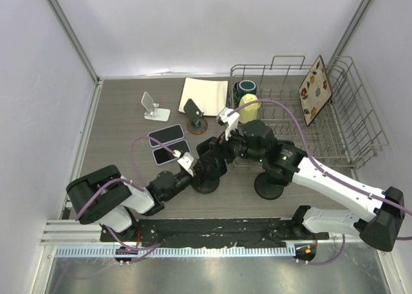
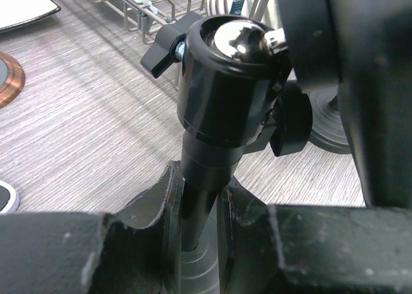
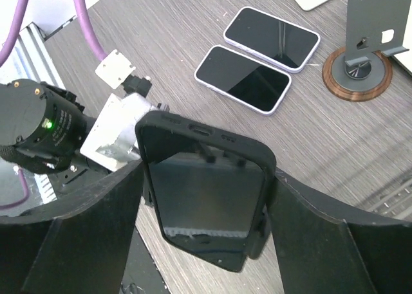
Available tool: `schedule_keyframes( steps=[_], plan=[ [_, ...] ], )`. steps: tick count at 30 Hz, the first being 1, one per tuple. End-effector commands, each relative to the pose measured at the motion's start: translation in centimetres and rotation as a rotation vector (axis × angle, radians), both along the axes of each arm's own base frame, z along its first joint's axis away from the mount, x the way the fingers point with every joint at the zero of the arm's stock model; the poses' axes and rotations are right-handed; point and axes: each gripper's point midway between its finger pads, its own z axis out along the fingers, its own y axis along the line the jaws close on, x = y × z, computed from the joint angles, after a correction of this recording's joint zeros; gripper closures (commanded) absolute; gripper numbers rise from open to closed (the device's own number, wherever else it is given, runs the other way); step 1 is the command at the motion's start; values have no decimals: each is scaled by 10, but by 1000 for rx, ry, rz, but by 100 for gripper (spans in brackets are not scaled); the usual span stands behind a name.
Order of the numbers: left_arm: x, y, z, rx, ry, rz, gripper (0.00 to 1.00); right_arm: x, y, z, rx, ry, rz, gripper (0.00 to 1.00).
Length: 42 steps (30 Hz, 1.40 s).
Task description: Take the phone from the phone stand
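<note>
A black phone stand [image 1: 207,178] stands near the table's front middle. My left gripper [image 1: 193,170] is shut on its thin post [image 2: 193,204], just above the round base, with fingers [image 2: 161,207] on either side below the ball head [image 2: 225,82]. The phone [image 3: 203,191], in a black case with a dark screen, sits at the stand's top [image 1: 217,154]. My right gripper [image 3: 203,207] is shut on the phone's two long edges. A piece of the stand's clamp [image 3: 259,237] shows at the phone's lower right edge.
Two phones [image 1: 166,134] [image 1: 171,152] lie flat left of the stand. Further back are a white stand [image 1: 153,106], a round-based stand [image 1: 195,117], and a white pad [image 1: 204,89]. A wire dish rack [image 1: 335,123] with cups and a plate fills the right.
</note>
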Motion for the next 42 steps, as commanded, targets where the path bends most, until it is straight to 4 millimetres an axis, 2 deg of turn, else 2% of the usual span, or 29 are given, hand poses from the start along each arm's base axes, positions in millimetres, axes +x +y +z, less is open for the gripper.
schedule_keyframes(
  steps=[1, 5, 6, 7, 9, 10, 13, 14, 18, 19, 20, 23, 28, 29, 35, 41, 42],
  plan=[
    [27, 27, 14, -126, 35, 185, 100, -20, -3, 50, 128, -84, 117, 99],
    [24, 19, 17, -115, 15, 137, 100, -12, -9, 50, 107, -85, 74, 98],
    [19, 13, 18, -108, 8, 94, 100, -11, -10, 48, 98, -80, 66, 92],
    [19, 10, 20, -95, -16, 72, 100, -11, -11, 48, 95, -81, 62, 78],
    [12, 3, 22, -84, -30, 14, 100, -8, -14, 51, 95, -91, 41, 61],
    [10, 0, 23, -81, -33, 0, 100, -8, -17, 54, 97, -99, 34, 49],
    [8, -3, 22, -69, -35, -27, 100, -9, -20, 61, 84, -99, 38, 35],
    [8, -4, 21, -67, -35, -30, 100, -11, -19, 67, 95, -103, 46, 33],
    [11, -6, 21, -58, -30, -21, 99, -8, -16, 70, 113, -55, 14, 30],
    [14, -4, 21, -56, -27, -4, 94, -3, -18, 72, 115, -56, -13, 30],
    [15, -3, 19, -50, -21, 4, 81, -1, -17, 72, 114, -51, -22, 30],
    [15, -2, 23, -48, -28, 13, 66, 3, -20, 69, 110, -51, -53, 29],
    [11, 0, 28, -30, -39, 14, 50, 2, -23, 67, 109, -50, -61, 29],
    [10, 1, 29, -23, -39, 13, 45, 3, -25, 66, 107, -52, -72, 29],
    [5, 2, 30, -10, -36, 2, 27, 3, -32, 64, 102, -53, -101, 29],
    [-4, 0, 31, -25, 3, -17, 15, 4, -39, 62, 91, -55, -129, 28],
    [-6, 1, 36, -40, 2, -18, 14, 5, -40, 62, 90, -57, -137, 27]
  ],
)
